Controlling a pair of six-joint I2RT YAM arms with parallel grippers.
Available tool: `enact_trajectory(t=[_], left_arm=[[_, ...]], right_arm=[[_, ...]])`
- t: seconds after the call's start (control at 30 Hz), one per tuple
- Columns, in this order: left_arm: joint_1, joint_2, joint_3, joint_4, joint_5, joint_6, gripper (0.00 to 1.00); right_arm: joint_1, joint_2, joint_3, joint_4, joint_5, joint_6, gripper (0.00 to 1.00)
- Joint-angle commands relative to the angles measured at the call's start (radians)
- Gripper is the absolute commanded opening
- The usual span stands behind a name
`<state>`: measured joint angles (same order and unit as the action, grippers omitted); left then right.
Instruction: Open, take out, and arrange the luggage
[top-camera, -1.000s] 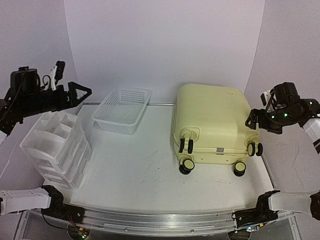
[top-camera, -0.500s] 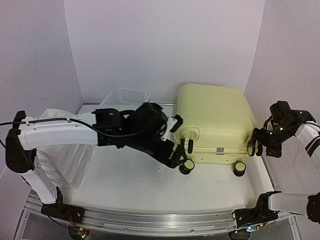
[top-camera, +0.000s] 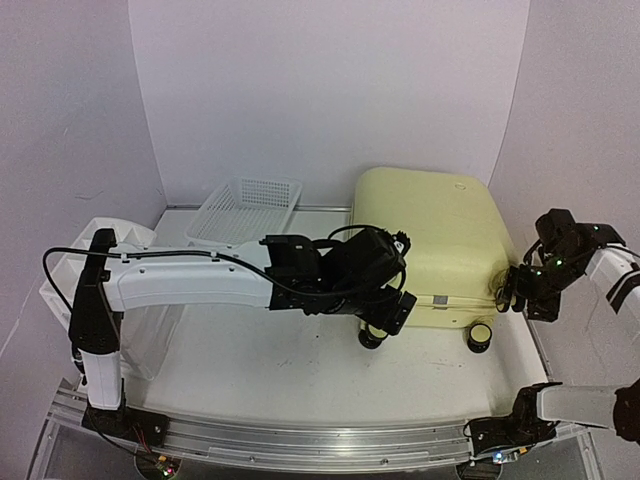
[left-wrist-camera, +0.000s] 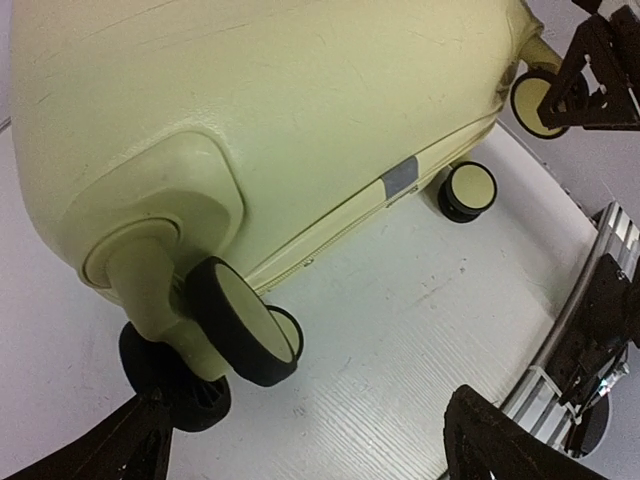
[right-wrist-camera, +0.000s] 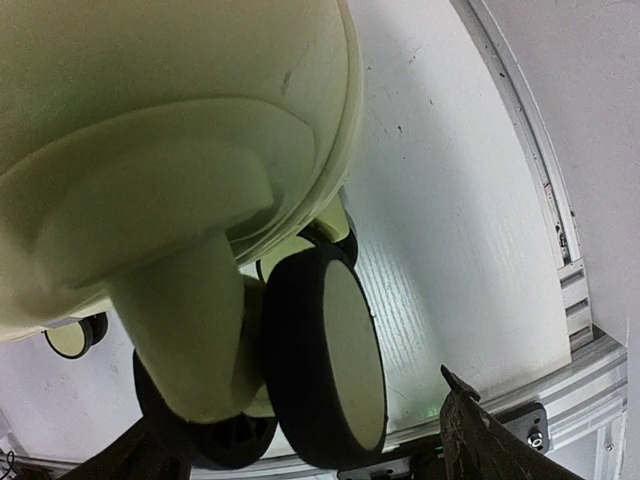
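Top view: within the last second the left arm swung across the counter (top-camera: 280, 365), bringing the left gripper (top-camera: 395, 310) to the near-left corner of the closed suitcase (top-camera: 430, 235), which lay flat at the counter's right. The right gripper (top-camera: 515, 290) dropped to the near-right corner. Left wrist view: jaws spread, near-left wheel (left-wrist-camera: 245, 335) just ahead, nothing pinched. Right wrist view: jaws spread astride the near-right wheel (right-wrist-camera: 325, 355) with no contact seen, so both arms were probably set to shift the case before opening.
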<state>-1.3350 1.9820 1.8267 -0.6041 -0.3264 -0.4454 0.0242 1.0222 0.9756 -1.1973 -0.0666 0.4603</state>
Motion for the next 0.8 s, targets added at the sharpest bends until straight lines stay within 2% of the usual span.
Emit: enact_trajectory(t=[0.0,0.13,0.3,0.37,0.57,0.7,0.77], left_arm=[[0.021,-0.011,0.045,-0.037,-0.118,-0.022,0.94],[0.061,-0.031,0.009,-0.050,-0.097,-0.052,0.94],[0.108,-0.035,-0.013,-0.073,-0.067,-0.062,0.90],[0.130,-0.048,-0.033,-0.082,-0.068,-0.066,0.88],[0.229,-0.155,-0.171,-0.100,-0.118,-0.054,0.80],[0.293,-0.250,-0.261,-0.124,-0.158,-0.051,0.77],[0.305,-0.302,-0.298,-0.144,-0.183,-0.056,0.78]], right_arm=[[0.027,0.049,0.040,0.049,0.012,-0.034,0.79],[0.120,0.059,0.046,0.072,0.058,-0.013,0.62],[0.340,0.111,0.053,0.065,0.167,0.078,0.40],[0.438,0.115,0.047,0.068,0.176,0.138,0.36],[0.762,0.161,0.087,0.131,0.246,0.321,0.36],[1.021,0.346,0.251,0.167,0.280,0.308,0.40],[1.121,0.451,0.358,0.144,0.299,0.271,0.49]])
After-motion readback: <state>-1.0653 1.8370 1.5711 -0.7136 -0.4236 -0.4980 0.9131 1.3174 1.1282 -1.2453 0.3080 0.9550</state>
